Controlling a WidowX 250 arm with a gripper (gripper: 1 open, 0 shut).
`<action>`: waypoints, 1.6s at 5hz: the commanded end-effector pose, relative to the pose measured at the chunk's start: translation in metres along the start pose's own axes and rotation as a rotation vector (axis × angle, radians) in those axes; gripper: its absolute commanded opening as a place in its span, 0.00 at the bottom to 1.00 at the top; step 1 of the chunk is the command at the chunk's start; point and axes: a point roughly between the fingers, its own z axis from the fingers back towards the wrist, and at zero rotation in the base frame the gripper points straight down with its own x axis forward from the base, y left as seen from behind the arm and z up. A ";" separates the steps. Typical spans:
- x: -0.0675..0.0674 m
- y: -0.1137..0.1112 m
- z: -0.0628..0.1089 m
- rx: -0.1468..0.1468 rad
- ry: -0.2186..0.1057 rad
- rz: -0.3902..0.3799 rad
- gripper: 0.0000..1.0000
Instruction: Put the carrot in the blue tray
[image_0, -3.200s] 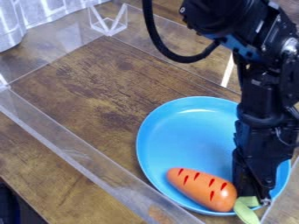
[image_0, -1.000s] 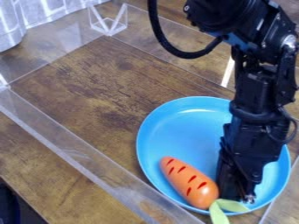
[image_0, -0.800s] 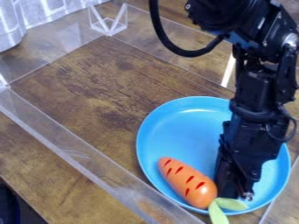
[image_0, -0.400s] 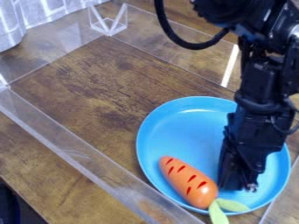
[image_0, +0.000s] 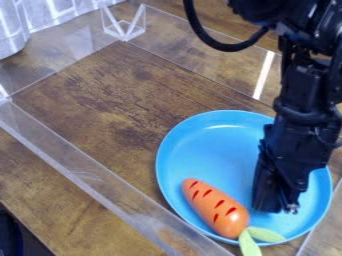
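The orange carrot (image_0: 215, 207) with dark-red stripes lies inside the blue tray (image_0: 214, 150), near its front rim. Its light-green leafy stub (image_0: 262, 235) sticks out over the tray's edge. My black gripper (image_0: 278, 206) points down over the right part of the tray, just right of the carrot and apart from it. The fingers are shut with nothing between them.
The tray sits on a dark wooden tabletop (image_0: 120, 90). A clear plastic wall (image_0: 80, 170) runs along the front left. Clear plastic walls stand at the back left.
My gripper has lifted slightly off the tray floor and away from the carrot. The carrot has shifted a little to the left in the tray.
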 end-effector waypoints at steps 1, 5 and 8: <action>0.002 0.009 0.018 0.028 -0.045 0.013 1.00; 0.004 0.011 0.019 0.025 -0.029 0.016 1.00; 0.013 0.016 0.006 0.027 -0.012 0.008 1.00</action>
